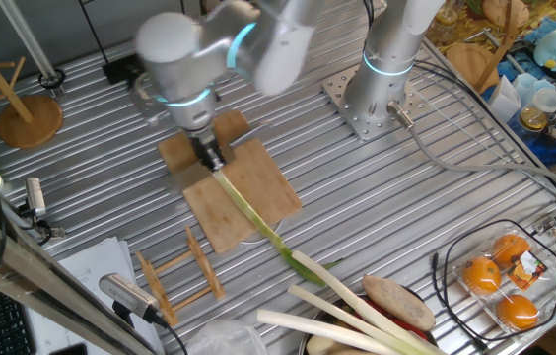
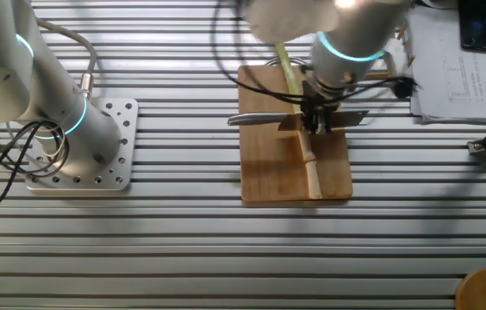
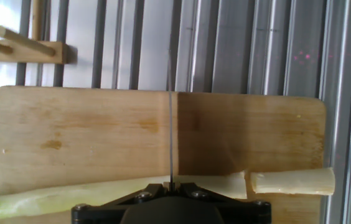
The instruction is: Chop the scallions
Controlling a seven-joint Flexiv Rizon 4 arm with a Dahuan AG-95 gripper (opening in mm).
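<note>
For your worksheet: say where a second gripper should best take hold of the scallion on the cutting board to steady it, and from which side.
Probably grip the long stalk of the scallion between the knife and the leafy tip, from above, fingers either side of it: it lies flat on the cutting board, clear of the gripper.

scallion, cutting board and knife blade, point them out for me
scallion [image 3: 70,198]: hand view, on the long uncut stalk.
cutting board [image 2: 269,176]: the other fixed view, on its bare wood.
knife blade [image 2: 256,120]: the other fixed view, on the flat.
</note>
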